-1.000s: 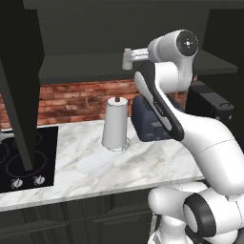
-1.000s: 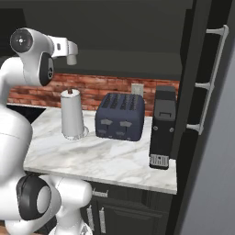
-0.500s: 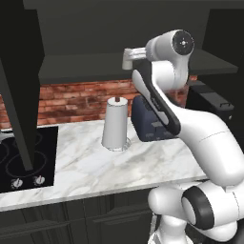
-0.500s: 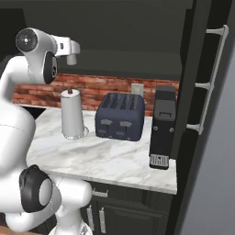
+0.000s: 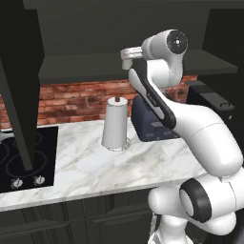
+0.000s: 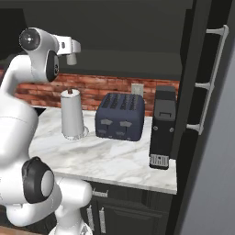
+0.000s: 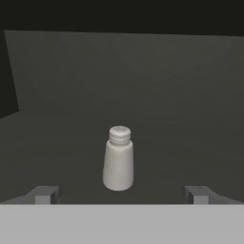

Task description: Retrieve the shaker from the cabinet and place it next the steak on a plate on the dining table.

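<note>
The shaker point(image 7: 118, 158) stands upright on the cabinet point(image 5: 119, 66) shelf, centred ahead of the tool point(image 7: 119, 194). The tool is released, fingers spread wide to either side, probably lined up so they can pass around the shaker; the remaining gap is hard to judge.

Pale grey-white shaker point(image 7: 118, 159); charcoal cabinet point(image 7: 143, 95); red brick wall point(image 5: 76, 97); white-grey marbled counter point(image 5: 90, 164).

Matt pale shaker point(image 7: 118, 162), matt dark cabinet point(image 7: 181, 95), glossy marbled counter point(image 5: 90, 162).
</note>
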